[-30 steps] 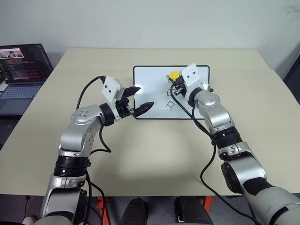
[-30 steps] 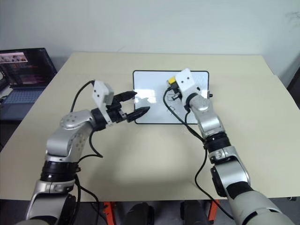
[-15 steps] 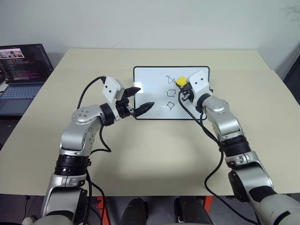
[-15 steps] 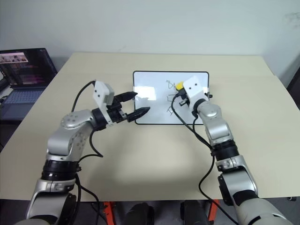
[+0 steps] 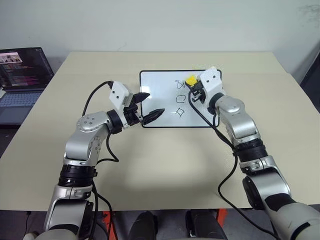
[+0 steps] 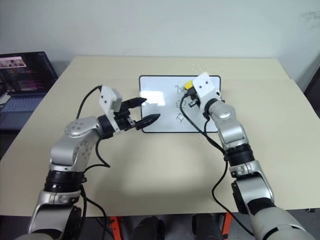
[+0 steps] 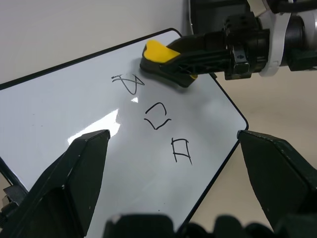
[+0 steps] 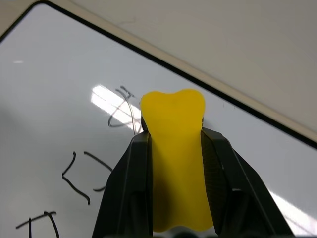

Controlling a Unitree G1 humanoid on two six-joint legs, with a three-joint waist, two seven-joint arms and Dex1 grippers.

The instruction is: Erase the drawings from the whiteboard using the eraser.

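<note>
1. Left gripper: fingers spread wide, holding nothing, hovering over near-left corner of whiteboard. Well apart from the sketches.
2. Whiteboard: flat on table, centre-far.
3. Drawings: three black sketches in a column running far to near, about midway across board. All three intact; erasing judged not begun.
4. Eraser: yellow block at far end of column, just beside top sketch on its right. Contact w/ board: cannot tell.
5. Right gripper: clamped on eraser, nearer arm by far. Judgement: next stroke goes left onto top sketch, then toward robot along column.
</note>
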